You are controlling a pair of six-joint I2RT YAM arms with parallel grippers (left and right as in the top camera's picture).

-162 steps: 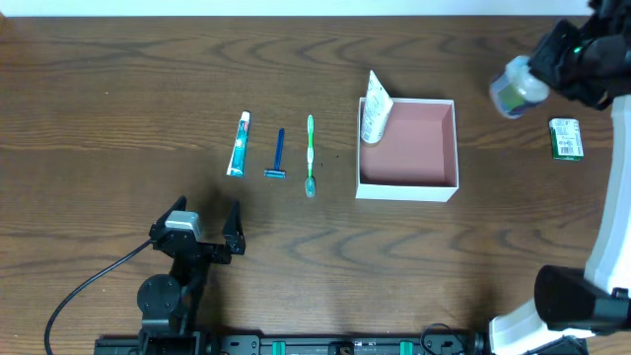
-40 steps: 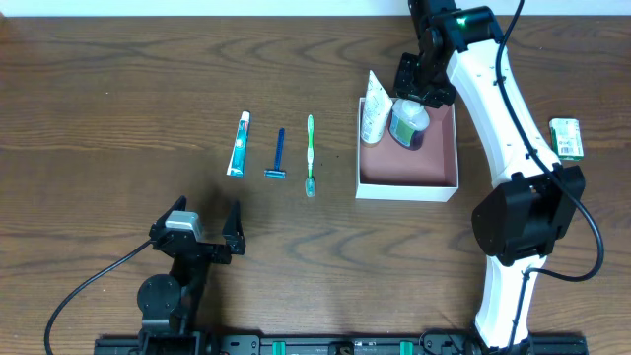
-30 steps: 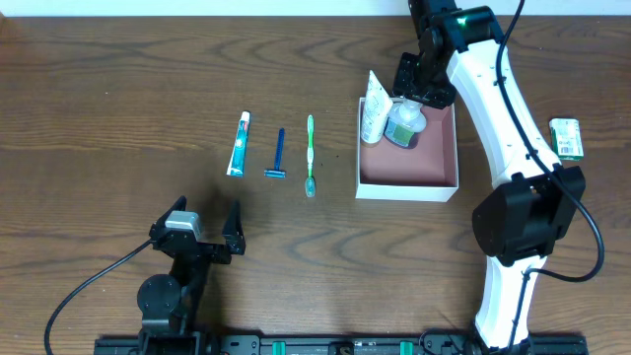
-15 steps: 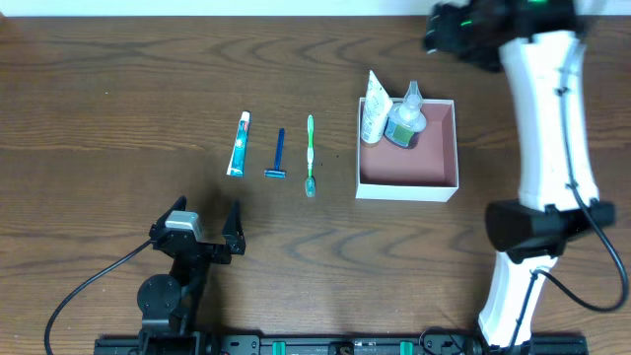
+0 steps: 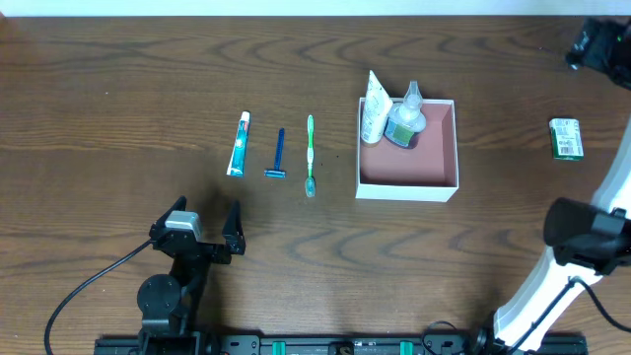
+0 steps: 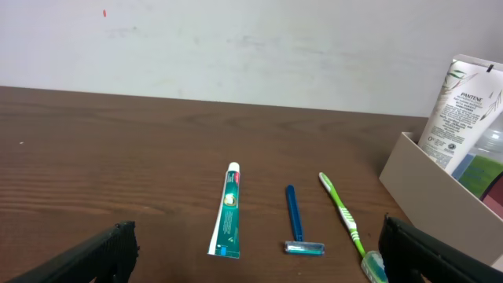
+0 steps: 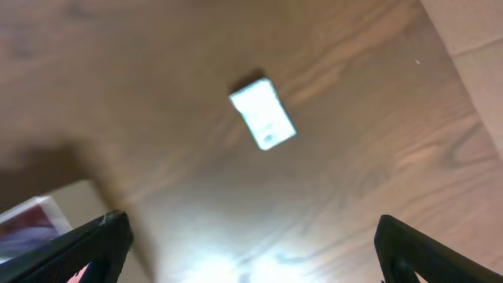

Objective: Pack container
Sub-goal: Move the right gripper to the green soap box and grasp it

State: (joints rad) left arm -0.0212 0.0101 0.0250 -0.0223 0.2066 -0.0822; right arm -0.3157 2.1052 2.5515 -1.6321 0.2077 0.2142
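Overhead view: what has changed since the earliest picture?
The right gripper carried the clear bottle from the right into the container, released it beside the white tube, and pulled back to the far right corner. The toothpaste, razor, toothbrush, green packet and left gripper stayed put.

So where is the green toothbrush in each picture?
Overhead: the toothbrush lies left of the middle, between razor and box.
Left wrist: toothbrush low right, also between razor and box.
Right wrist: not in it; a blurry box corner shows low left.
Shared landmark: the box.
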